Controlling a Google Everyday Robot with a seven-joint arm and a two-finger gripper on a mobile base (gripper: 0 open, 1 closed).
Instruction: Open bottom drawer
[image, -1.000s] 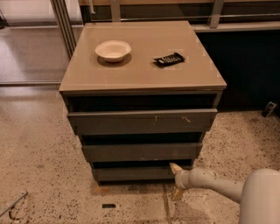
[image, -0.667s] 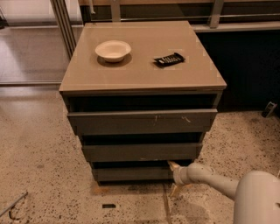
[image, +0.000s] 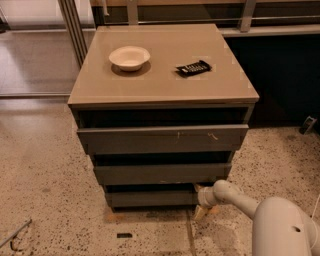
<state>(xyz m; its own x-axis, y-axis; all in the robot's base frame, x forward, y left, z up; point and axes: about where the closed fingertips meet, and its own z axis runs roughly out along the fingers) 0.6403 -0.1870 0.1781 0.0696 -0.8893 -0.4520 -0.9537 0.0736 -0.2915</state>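
Note:
The bottom drawer (image: 152, 198) is the lowest and narrowest of three dark grey handleless fronts in a low cabinet. Above it sit the mid-width front (image: 160, 173) and the widest front (image: 162, 138), which has pale scratch marks. My gripper (image: 200, 197) is at the end of the white arm, down at the right end of the bottom drawer front, close to the floor. It touches or nearly touches the drawer's right edge.
A white bowl (image: 129, 57) and a black flat object (image: 193, 68) lie on the tan cabinet top (image: 165, 90). A metal post (image: 74, 30) stands at the back left. A small dark object (image: 124, 235) lies on the speckled floor.
The gripper has moved slightly left and in toward the right end of the bottom drawer. The drawers look unchanged.

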